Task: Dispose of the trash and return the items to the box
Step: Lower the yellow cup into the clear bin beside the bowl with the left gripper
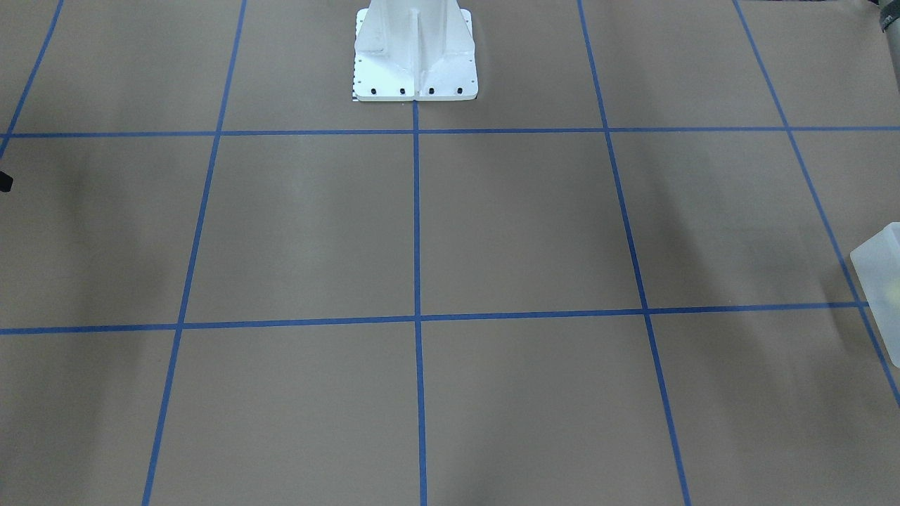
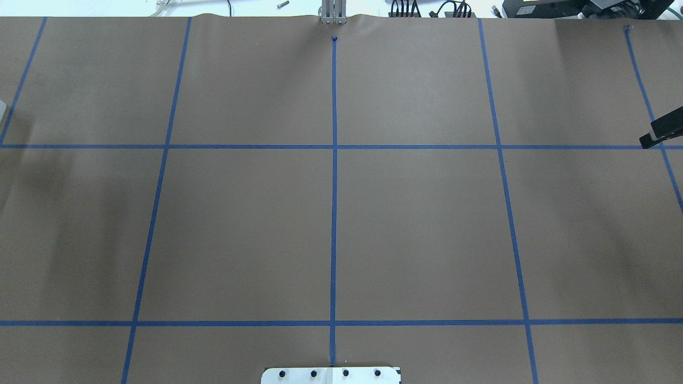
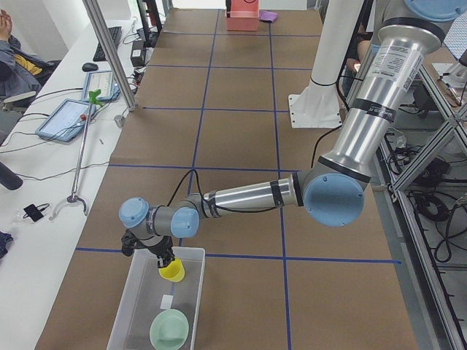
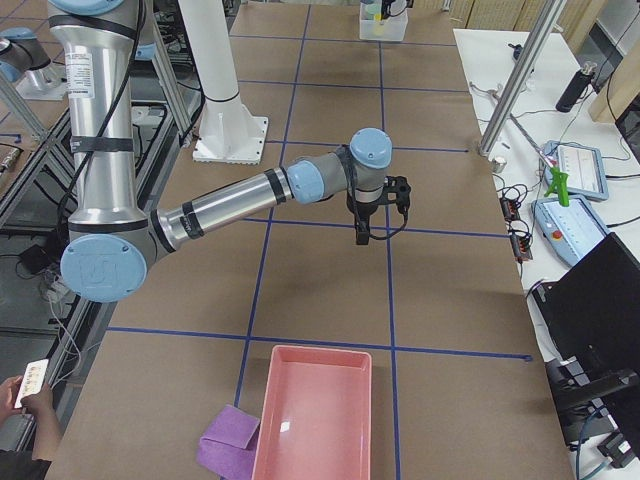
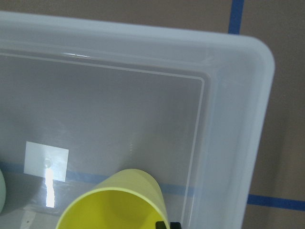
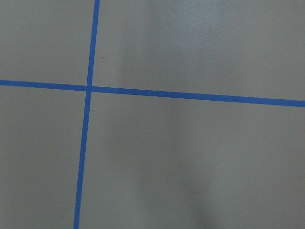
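Observation:
The translucent milky-white box (image 3: 146, 306) stands at the table's end on my left; it fills the left wrist view (image 5: 228, 119), and a corner shows in the front view (image 1: 882, 281). My left gripper (image 3: 159, 254) hangs over the box's near end, shut on a yellow cup (image 5: 116, 205), which it holds tilted just above the box floor (image 3: 173, 271). A pale green bowl (image 3: 169, 329) lies in the box. My right gripper (image 4: 362, 236) hangs above bare table and holds nothing; one dark finger shows overhead (image 2: 661, 133). The gripper is open.
A pink tray (image 4: 318, 415) with a purple cloth (image 4: 228, 432) beside it stands at the table's end on my right. A white label (image 5: 46, 161) is stuck to the box floor. The white arm base (image 1: 415, 53) stands at the table's middle edge.

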You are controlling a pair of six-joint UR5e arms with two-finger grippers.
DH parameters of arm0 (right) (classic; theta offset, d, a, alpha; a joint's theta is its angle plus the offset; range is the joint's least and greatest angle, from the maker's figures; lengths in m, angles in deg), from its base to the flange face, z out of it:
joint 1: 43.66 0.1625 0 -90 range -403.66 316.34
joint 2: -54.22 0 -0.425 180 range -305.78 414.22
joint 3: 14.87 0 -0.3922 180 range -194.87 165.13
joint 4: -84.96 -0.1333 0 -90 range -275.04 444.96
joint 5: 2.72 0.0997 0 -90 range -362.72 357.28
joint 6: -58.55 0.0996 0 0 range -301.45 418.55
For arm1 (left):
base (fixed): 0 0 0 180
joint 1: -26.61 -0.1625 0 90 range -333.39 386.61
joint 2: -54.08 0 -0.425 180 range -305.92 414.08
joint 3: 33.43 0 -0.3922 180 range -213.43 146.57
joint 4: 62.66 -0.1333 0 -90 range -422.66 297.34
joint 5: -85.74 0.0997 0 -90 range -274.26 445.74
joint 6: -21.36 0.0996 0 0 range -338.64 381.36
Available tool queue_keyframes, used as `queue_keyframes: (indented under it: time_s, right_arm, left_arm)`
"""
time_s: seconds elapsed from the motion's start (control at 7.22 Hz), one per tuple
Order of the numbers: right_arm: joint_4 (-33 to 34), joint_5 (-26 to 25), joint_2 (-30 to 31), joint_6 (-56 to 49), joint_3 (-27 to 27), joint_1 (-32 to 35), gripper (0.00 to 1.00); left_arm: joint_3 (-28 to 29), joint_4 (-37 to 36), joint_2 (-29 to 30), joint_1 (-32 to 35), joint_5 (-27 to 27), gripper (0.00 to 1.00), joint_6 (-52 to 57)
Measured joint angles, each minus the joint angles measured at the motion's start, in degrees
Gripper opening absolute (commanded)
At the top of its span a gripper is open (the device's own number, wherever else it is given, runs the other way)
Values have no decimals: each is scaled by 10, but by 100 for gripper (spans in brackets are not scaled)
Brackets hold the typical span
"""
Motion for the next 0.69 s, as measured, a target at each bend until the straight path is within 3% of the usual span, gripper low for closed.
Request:
queue_keyframes:
  time_s: [0.14, 0.69]
  right_arm:
    - [0, 0, 0, 0, -1, 0, 100]
    - [1, 0, 0, 0, -2, 0, 100]
  left_arm:
    - [1, 0, 0, 2, 0, 98, 4]
    - [-4, -2, -1, 32, 0, 98, 25]
